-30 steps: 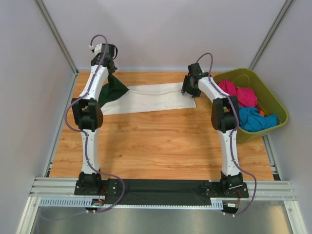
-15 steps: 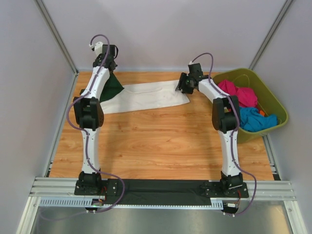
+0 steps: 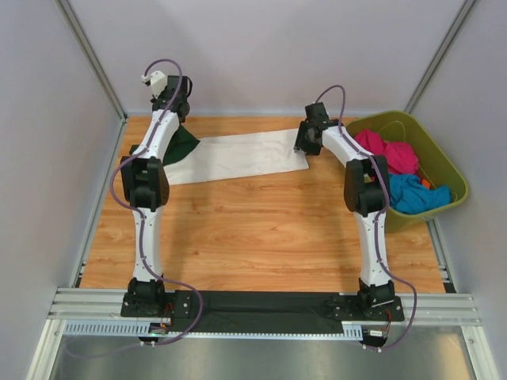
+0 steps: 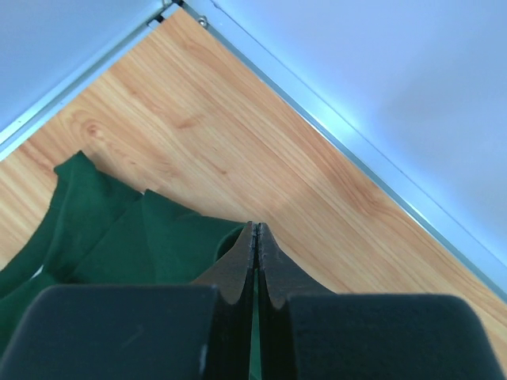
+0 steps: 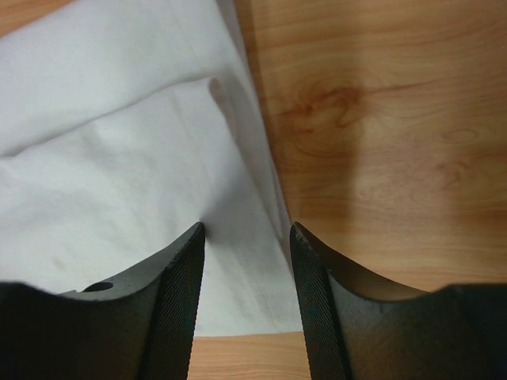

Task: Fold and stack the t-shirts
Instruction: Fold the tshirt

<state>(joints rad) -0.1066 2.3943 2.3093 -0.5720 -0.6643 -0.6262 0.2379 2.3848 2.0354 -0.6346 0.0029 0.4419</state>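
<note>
Shirt: I see one white cotton t-shirt with dark green sleeves point(image 3: 238, 154), drawn out in a long band along the far part of the light wooden table point(image 3: 261, 229), running from my left arm across to my right.
Left end of shirt: the dark green sleeve point(image 4: 119, 237) is bunched and rises off the wood towards the left gripper.
Left gripper point(image 4: 255, 231): clenched, with the two fingers pressed flat together and a sliver of green cloth showing in the seam between them. I take it to be gripping the sleeve.
Right end of shirt: the white cloth lies flat on the wood with a few soft creases, and its corner sits right under my right wrist camera.
Right gripper point(image 5: 245, 229): released, with the fingers standing apart above the shirt's white edge. The hem runs through the gap between them. I cannot tell whether the tips touch the cloth.
Tub: an olive-green plastic tub point(image 3: 455, 186) sits at the table's right edge, beside my right arm and apart from the shirt.
Tub contents: a pink cloth point(image 3: 388, 150) at the far side and a blue cloth point(image 3: 412, 192) nearer to me.
</note>
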